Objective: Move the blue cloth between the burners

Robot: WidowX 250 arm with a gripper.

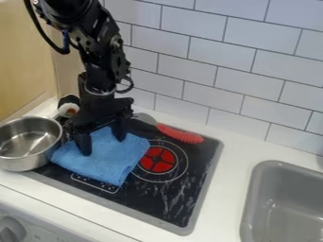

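White tiles (pixel 183 71) stand behind the smooth black stove (pixel 200 158), where the soft blue cloth (pixel 107 153) lies at nine o'clock from the round red burner (pixel 157 159). My gripper (pixel 101 137) is open over the cloth, so I think it's grabbing time: next I should pinch the fuzzy cloth, then slide it to its spot.

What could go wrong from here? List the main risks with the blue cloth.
The metal pot sits right by the left edge of the cloth, so dragging the cloth might nudge it.
The claw is open over the cloth's back part; closing there could pinch only some of the fabric and let the rest trail or bunch up.
The red-handled utensil lies behind the red burner and might get bumped if the cloth swings that way.
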